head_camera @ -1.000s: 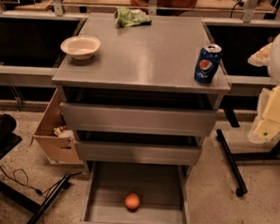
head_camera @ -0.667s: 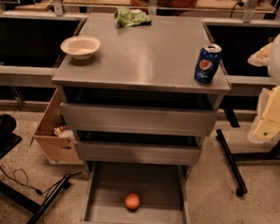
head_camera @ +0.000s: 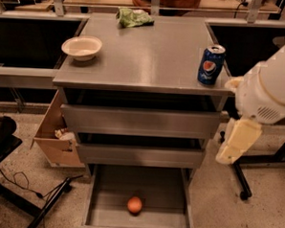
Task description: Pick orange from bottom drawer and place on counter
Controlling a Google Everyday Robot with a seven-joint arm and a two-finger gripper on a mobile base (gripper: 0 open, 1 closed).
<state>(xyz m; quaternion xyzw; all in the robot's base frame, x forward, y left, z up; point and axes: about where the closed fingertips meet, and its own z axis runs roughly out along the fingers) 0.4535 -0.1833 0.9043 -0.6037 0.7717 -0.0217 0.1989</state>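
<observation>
The orange (head_camera: 134,204) lies on the floor of the open bottom drawer (head_camera: 96,200), near its middle and a little towards the front. The counter (head_camera: 150,54) is the grey cabinet top above the two shallower drawers, both shut. My white and cream arm (head_camera: 260,100) hangs at the right of the cabinet, level with the upper drawers, and its cream gripper finger (head_camera: 238,141) points down. The gripper is in view, open and holding nothing.
On the counter stand a cream bowl (head_camera: 82,47) at the left, a blue soda can (head_camera: 211,65) at the right edge and a green bag (head_camera: 132,17) at the back. A cardboard box (head_camera: 55,137) and cables (head_camera: 24,186) lie left of the cabinet. A black stand leg (head_camera: 240,176) is at the right.
My arm has swung left and further into view beside the cabinet's right side. The orange, the drawer and the things on the counter have not moved.
</observation>
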